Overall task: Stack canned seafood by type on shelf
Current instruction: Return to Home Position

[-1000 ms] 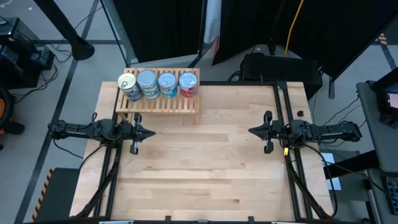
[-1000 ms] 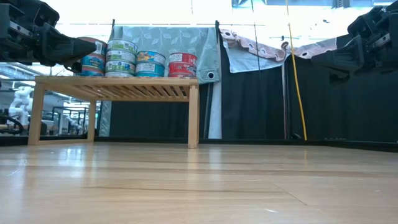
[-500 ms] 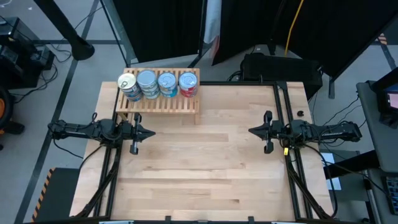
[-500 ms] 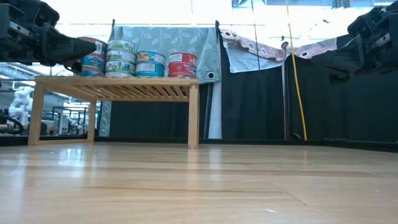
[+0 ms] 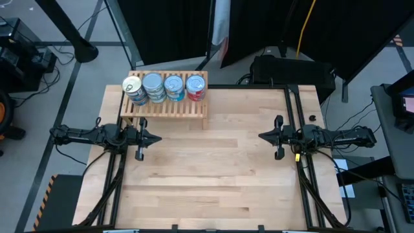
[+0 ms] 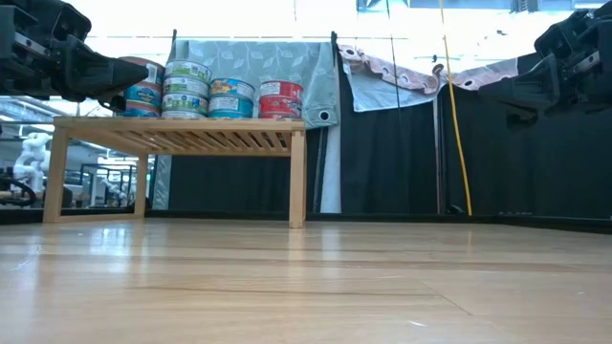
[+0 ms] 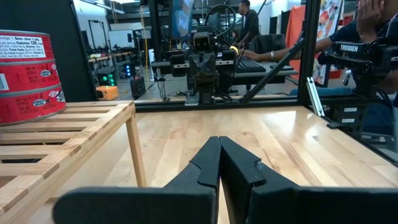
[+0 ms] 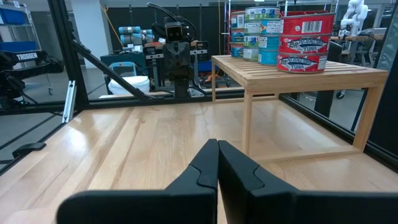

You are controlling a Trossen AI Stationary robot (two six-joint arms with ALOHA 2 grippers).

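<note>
- The left pincer (image 5: 157, 138), its fingers pressed together on nothing, hangs over the 9 o'clock side of the counter (image 5: 213, 181), near the shelf's front; a careless swing toward 12 o'clock could, I judge, clip a leg and shake every stack
- The shelf (image 5: 169, 107) stands at 11 o'clock on the counter and carries all the tins in view: four stacks in one row along its far side, with the near slats bare
- The gold-topped stack (image 5: 132, 86) sits right at the shelf's 9 o'clock end, so it looks the likeliest to tip off if the shelf is jolted
- Two silver-topped stacks, the first with green-and-white labels and the second with blue, stand next, close against each other; if one leans, it may push its neighbour
- The red tuna stack (image 5: 195, 85) closes the row at the 3 o'clock end, a little in from the shelf's end
- The right pincer (image 5: 260, 136), fingers together and empty, waits at the counter's 3 o'clock side, well apart from the shelf, so I see little threat from it
</note>
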